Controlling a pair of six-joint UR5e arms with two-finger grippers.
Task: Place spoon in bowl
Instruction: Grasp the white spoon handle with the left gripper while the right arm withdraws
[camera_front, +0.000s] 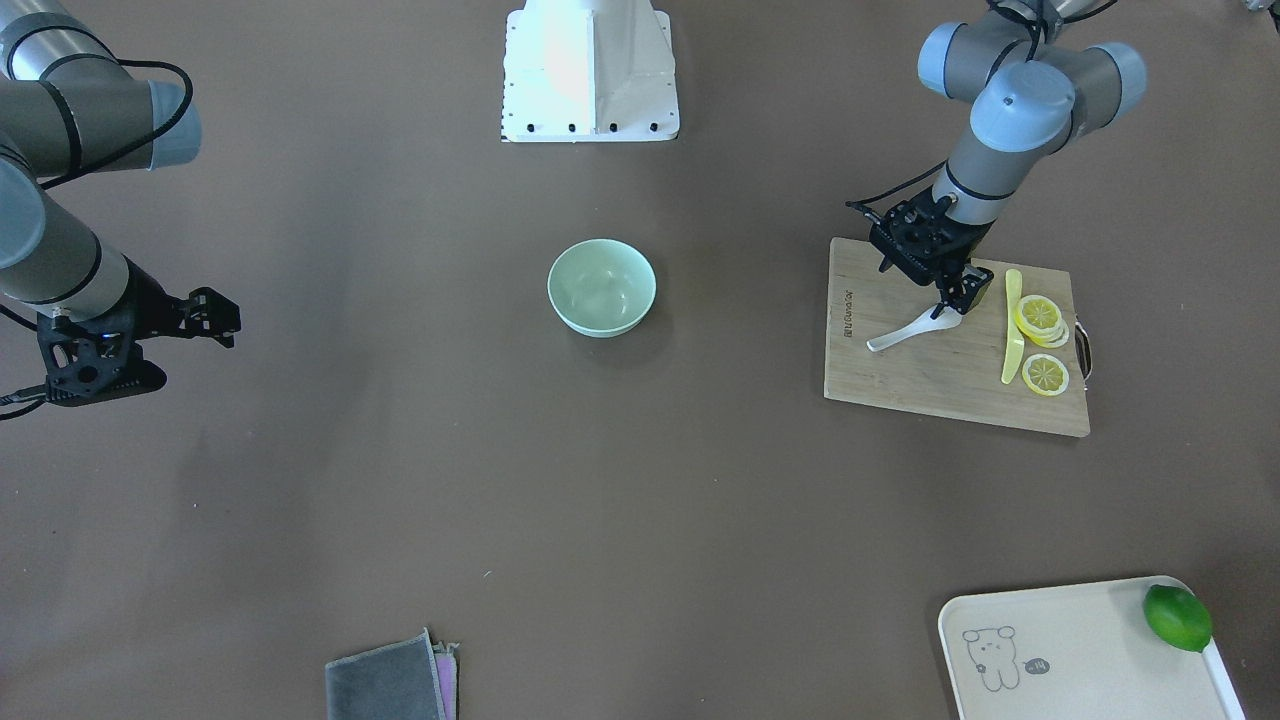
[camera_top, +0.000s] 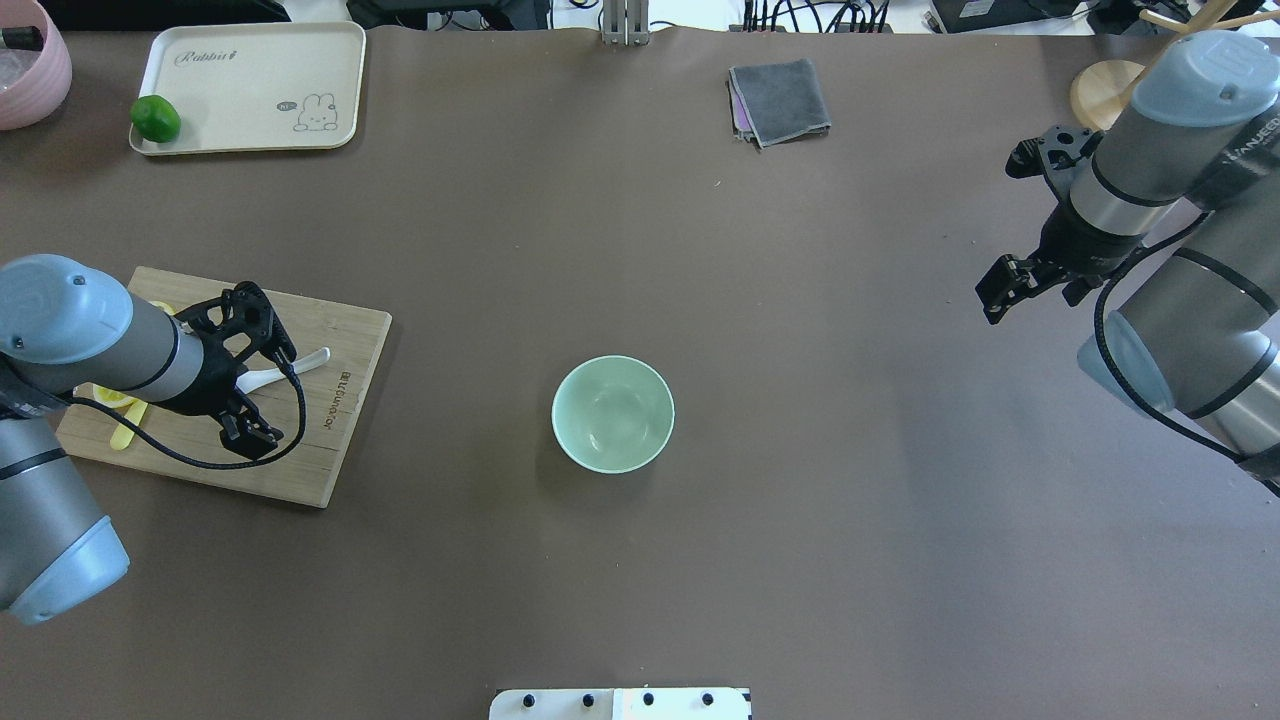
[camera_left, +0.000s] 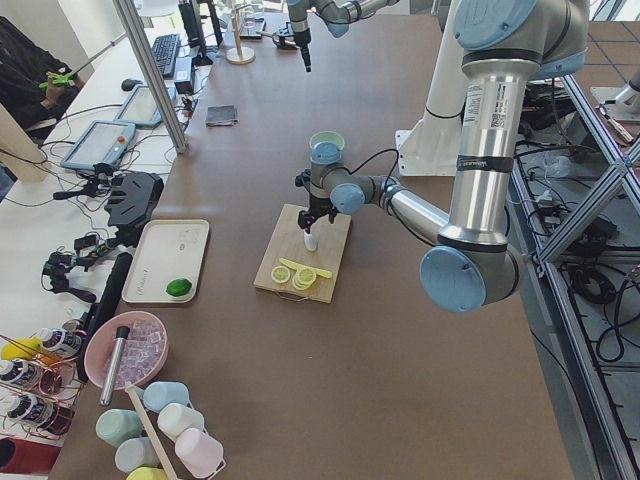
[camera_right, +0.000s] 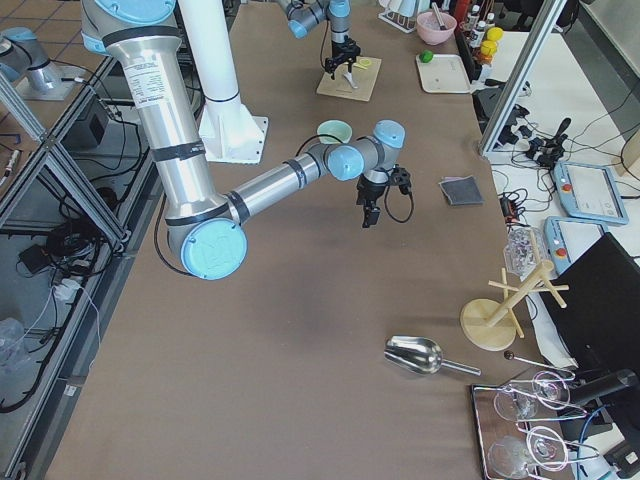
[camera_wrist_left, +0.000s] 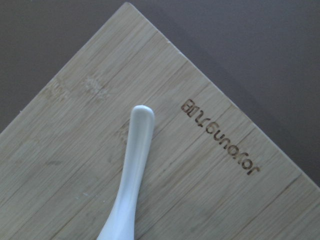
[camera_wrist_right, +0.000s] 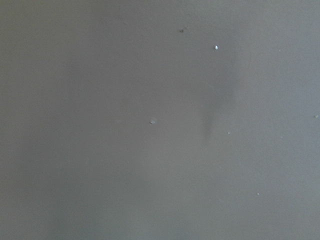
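The white spoon (camera_front: 905, 333) lies on the wooden cutting board (camera_front: 930, 390), with its handle pointing toward the pale mint-green bowl (camera_front: 602, 287). My left gripper (camera_front: 957, 303) points down over the spoon's scoop end, its fingers open above the scoop. The left wrist view shows only the spoon's handle (camera_wrist_left: 131, 165) resting on the board (camera_wrist_left: 210, 190). The bowl (camera_top: 613, 413) stands empty at the table's middle, well apart from the board. My right gripper (camera_front: 218, 318) hovers open and empty over bare table on the far side.
A yellow knife (camera_front: 1012, 330) and lemon slices (camera_front: 1040, 318) lie on the board beside the spoon. A cream tray (camera_front: 1080, 650) holds a lime (camera_front: 1177, 617). A grey cloth (camera_front: 390, 685) lies at the table's edge. The robot's white base (camera_front: 590, 70) stands behind the bowl.
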